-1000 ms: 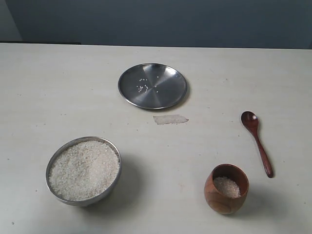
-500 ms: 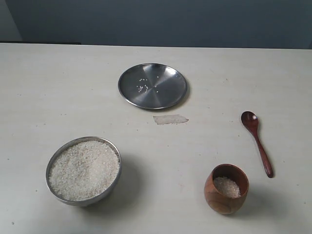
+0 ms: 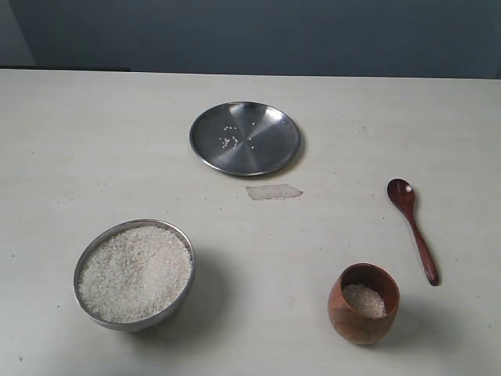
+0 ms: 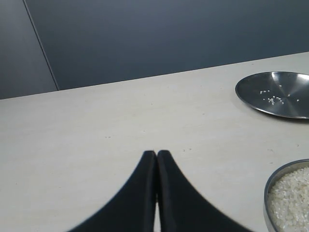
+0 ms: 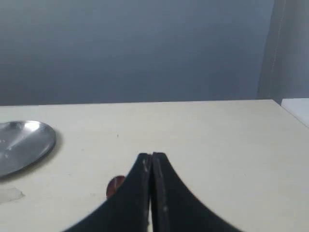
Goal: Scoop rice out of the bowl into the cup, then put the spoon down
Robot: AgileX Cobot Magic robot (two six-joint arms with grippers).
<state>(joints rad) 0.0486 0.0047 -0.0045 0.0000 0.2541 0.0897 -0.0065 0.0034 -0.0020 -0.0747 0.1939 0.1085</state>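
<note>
Wooden spoon lies free at the cup's one o'clock, its head peeking beside my right gripper's pressed-together, empty fingertips.

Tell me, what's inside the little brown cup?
A little white rice lies inside the cup, well below its rim. The cup's near wall hides how deep the rice goes.

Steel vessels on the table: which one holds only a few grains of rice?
The flat shallow plate: only scattered grains lie on it, whereas the deep bowl is filled with rice.
</note>
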